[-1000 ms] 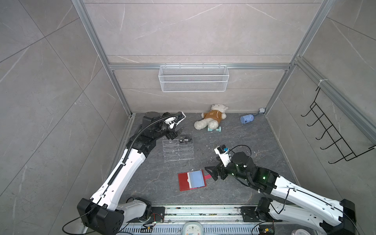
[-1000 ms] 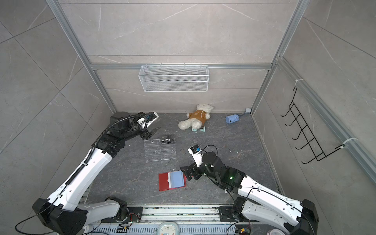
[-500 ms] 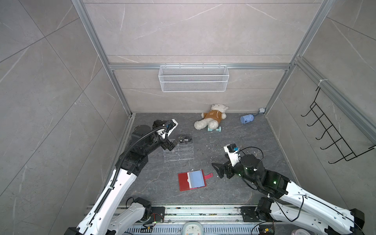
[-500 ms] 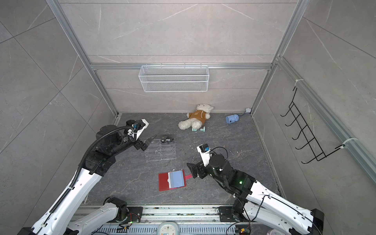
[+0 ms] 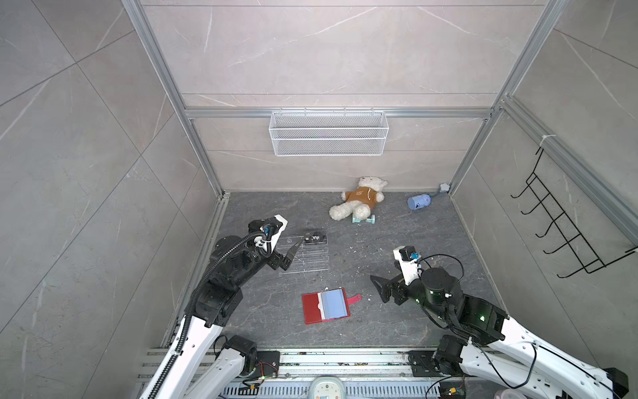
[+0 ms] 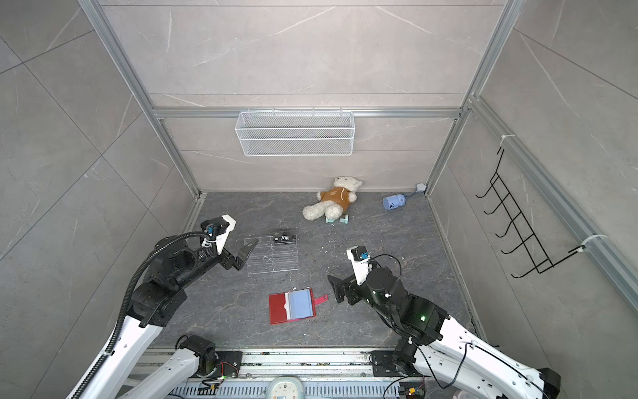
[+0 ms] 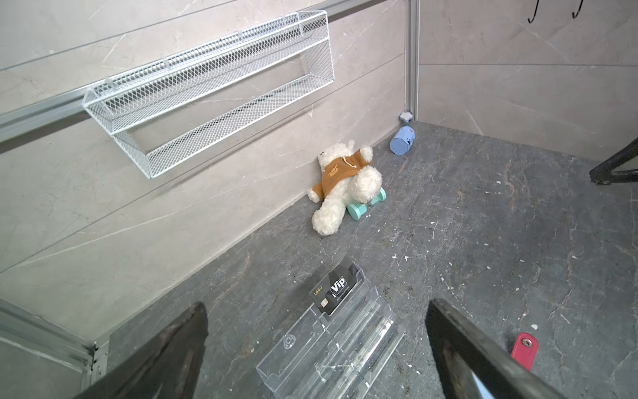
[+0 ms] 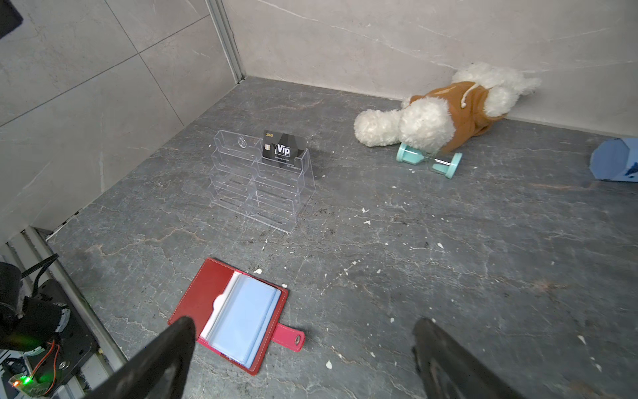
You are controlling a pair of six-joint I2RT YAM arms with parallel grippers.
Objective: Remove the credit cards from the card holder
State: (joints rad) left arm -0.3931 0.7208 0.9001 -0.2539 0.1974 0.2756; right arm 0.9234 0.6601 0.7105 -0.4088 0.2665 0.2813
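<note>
The red card holder (image 5: 312, 308) lies open on the floor, pale blue sleeves up and snap tab (image 7: 524, 345) out to the right; it shows in both top views (image 6: 279, 309) and the right wrist view (image 8: 203, 293). One black "Vip" credit card (image 5: 315, 238) (image 6: 284, 238) (image 7: 333, 292) (image 8: 283, 148) stands in the top tier of a clear rack. My left gripper (image 5: 290, 257) (image 6: 247, 255) (image 7: 316, 311) hangs open and empty just left of that rack. My right gripper (image 5: 379, 288) (image 6: 335, 288) (image 8: 303, 324) is open and empty, a little right of the tab.
The clear acrylic tiered rack (image 5: 305, 257) stands behind the holder. A teddy bear (image 5: 359, 202), a teal hourglass (image 5: 362, 219) and a blue cup (image 5: 418, 201) lie along the back wall. A wire basket (image 5: 328, 138) hangs above; black hooks (image 5: 566, 235) line the right wall.
My left gripper has drawn back from the rack's far side toward the left wall and opened wider. My right gripper has pulled away to the right of the holder's tab.
</note>
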